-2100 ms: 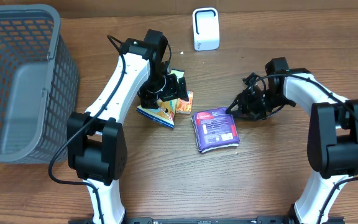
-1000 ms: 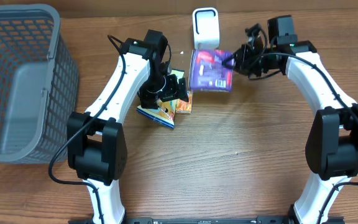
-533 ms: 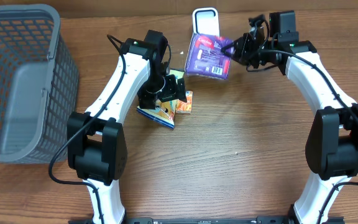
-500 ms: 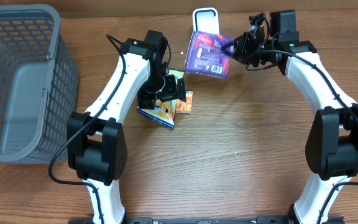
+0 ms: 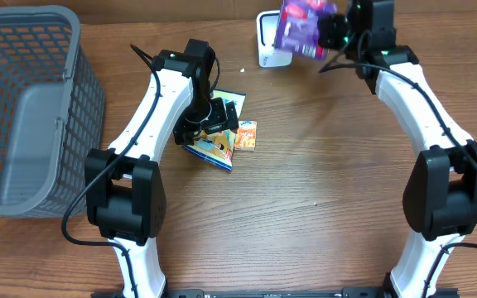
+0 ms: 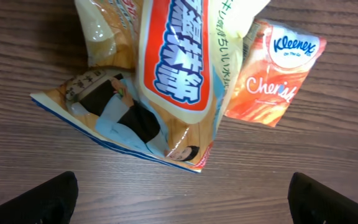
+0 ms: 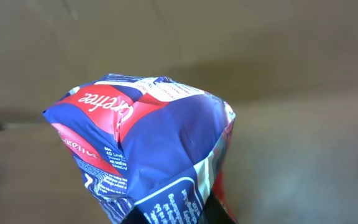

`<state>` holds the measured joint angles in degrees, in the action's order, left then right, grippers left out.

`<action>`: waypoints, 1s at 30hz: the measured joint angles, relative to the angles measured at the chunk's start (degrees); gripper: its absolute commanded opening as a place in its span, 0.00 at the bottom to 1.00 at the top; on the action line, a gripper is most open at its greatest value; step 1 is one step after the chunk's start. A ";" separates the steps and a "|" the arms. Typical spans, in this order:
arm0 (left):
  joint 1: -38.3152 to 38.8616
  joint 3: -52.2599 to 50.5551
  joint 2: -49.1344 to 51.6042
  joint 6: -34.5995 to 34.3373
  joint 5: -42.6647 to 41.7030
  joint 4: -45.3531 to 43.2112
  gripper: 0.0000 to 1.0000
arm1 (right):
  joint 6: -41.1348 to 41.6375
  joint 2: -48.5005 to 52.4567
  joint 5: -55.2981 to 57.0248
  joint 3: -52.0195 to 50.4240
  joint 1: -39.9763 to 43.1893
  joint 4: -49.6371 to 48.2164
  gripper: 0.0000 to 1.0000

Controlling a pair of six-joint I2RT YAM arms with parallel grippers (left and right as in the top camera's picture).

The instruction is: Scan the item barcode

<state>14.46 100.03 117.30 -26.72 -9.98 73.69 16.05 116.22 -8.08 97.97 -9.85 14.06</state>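
The right end effector (image 5: 334, 30) is clamped shut on one edge of the purple pack (image 5: 301, 23), holding it in the air at about 12 o'clock of the worktop (image 5: 321, 190). There it overlaps the top of the white scanner (image 5: 265, 46). The left end effector (image 5: 212, 117) hangs wide open over the snack bag (image 6: 166, 81), gripping nothing.

The likeliest failure is a missed read. The pack is soft and creased, and the right wrist view shows it bunched, so the barcode may be folded or turned away from the scanner's window. Because it is held only by an edge, the wrapper could sag or slide out of the grip if the wrist turns sharply. Lowering it further could also knock the light scanner over.

Counted, there are:
- two arms
- one purple pack
- one scanner
- one snack bag
- one orange tissue packet (image 6: 275, 81), just beside the bag at its 3 o'clock
- one grey basket (image 5: 83, 76), at 9 o'clock
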 measured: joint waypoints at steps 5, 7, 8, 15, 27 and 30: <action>0.00 0.00 0.00 -0.15 0.55 -0.04 1.00 | -13.20 0.00 15.47 2.14 -7.04 -7.15 0.04; 0.00 0.00 0.00 -0.15 0.70 -0.20 1.00 | -19.69 0.17 22.80 2.19 -10.78 -11.13 0.04; 0.00 0.00 0.00 -0.15 0.83 -0.26 1.00 | -22.93 0.52 26.18 2.21 -12.63 -13.31 0.04; 0.00 0.00 0.00 -0.15 0.90 -0.39 1.00 | -46.62 9.20 43.85 3.30 -19.21 -26.67 0.04; 0.00 0.00 0.00 -0.15 2.14 0.00 1.00 | -66.01 18.60 58.21 3.23 -18.97 -44.44 0.04; 0.00 0.00 0.00 -0.15 2.12 0.00 1.00 | -65.94 18.62 58.82 3.23 -19.02 -42.64 0.04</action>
<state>14.46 100.03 117.30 -26.87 -7.86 73.69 -49.89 134.85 50.74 101.21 -28.86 -28.58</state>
